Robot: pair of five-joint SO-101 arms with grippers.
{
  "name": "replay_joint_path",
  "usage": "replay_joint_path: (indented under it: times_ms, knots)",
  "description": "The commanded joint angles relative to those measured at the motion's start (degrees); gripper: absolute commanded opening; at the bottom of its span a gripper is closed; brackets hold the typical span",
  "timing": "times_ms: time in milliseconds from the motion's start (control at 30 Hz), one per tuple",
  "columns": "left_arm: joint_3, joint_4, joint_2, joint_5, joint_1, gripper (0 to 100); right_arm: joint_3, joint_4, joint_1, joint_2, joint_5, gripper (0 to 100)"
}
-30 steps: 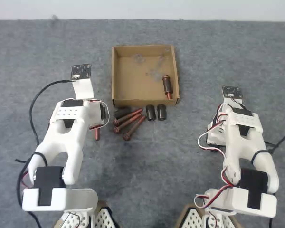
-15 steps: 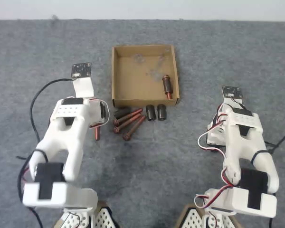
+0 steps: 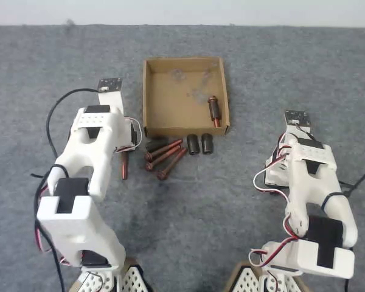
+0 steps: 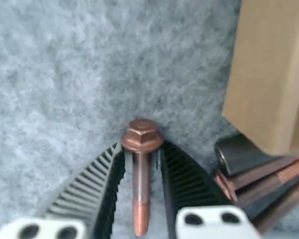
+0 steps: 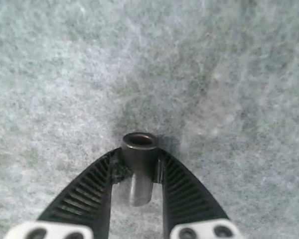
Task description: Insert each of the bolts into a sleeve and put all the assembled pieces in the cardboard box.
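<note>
Your left gripper (image 4: 141,149) is only a little open, its jaws on both sides of a bolt (image 4: 140,189) that lies on the tabletop near the near left corner of the cardboard box (image 3: 147,97). Your right gripper (image 5: 138,155) is closed on a sleeve (image 5: 139,141), toward the tabletop's right edge, well apart from the box. One assembled piece (image 3: 214,111) lies in the box's near right corner.

- Cardboard box (image 3: 147,97): upper centre, on the counter (image 3: 280,73).
- Assembled piece (image 3: 214,111): inside box, right side.
- Three bolts (image 3: 165,156), three sleeves (image 3: 193,143): just below box.
- Fourth bolt (image 3: 124,165): left of those.
- Sleeve (image 5: 140,172): between right gripper (image 5: 138,158) fingers.
</note>
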Motion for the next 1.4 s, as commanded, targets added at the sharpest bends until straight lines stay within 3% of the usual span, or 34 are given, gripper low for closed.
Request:
replay_joint_path:
  times_ms: [0, 67, 733, 1033, 1367]
  knots:
    - [-2.5, 0.5, -0.4, 0.1, 0.2, 5, -2.5, 0.4, 0.8, -0.2, 0.6, 0.7]
    - [-2.3, 0.5, -0.4, 0.1, 0.4, 0, -2.5, 0.4, 0.9, -0.2, 0.6, 0.7]
    - [-1.5, 1.1, -0.8, -3.3, 0.1, 1, -3.0, -0.7, 0.7, -0.4, 0.6, 0.7]
    - [-1.3, 1.5, -0.8, -6.7, 0.0, 1, -8.0, -12.4, 0.2, -0.3, 0.7, 0.7]
    - [-1.3, 2.2, -0.8, -6.9, -2.6, 1, -5.8, -40.0, -6.9, 3.0, 0.6, 0.8]
